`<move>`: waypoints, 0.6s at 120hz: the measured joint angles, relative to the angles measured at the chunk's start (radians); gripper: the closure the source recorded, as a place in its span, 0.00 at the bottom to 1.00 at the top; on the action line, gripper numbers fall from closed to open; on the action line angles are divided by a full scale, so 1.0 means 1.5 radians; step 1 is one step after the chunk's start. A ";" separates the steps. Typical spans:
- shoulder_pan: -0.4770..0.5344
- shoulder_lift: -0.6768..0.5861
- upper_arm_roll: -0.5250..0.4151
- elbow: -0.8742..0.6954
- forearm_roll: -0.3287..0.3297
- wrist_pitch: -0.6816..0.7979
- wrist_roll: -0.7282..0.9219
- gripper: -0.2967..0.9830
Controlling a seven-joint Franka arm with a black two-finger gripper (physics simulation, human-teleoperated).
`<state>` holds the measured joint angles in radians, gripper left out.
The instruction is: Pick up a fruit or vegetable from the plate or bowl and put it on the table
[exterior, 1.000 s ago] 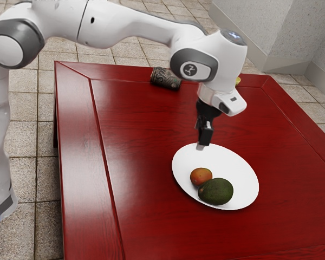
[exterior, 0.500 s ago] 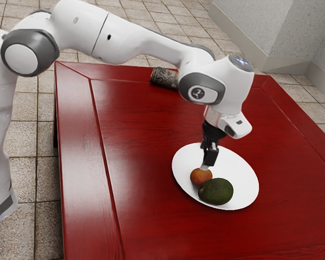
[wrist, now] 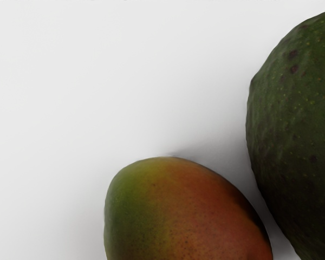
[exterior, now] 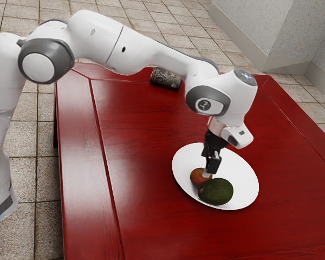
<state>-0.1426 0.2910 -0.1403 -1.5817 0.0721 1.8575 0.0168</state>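
I'm bringing my claw lower than a moment ago, down to the mango, so a grasp is likely nearing; whether it's open or closed, I can't tell. Just below-right of the exterior view's centre, the mango is lying on the white plate, showing speckled green-to-red skin beside the dark avocado

A patterned can lies sideways; floor tiles meet a speckled wall.

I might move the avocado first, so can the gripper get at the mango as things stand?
Probably yes: the gripper is low at the mango and nothing lies on top of it, though the avocado close beside it may crowd one side.
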 joint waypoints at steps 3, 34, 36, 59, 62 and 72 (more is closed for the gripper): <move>0.000 0.006 0.000 0.005 0.000 0.000 0.000 0.23; 0.005 0.051 0.007 0.023 -0.001 0.001 0.000 0.23; 0.006 0.055 0.008 0.025 -0.002 0.002 0.000 0.23; 0.012 0.089 0.011 0.045 -0.010 0.002 0.001 0.25; 0.012 0.090 0.011 0.046 -0.011 0.002 0.000 0.27; 0.011 0.090 0.011 0.048 -0.014 0.001 0.000 0.40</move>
<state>-0.1257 0.4265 -0.1245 -1.5103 0.0511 1.8596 0.0170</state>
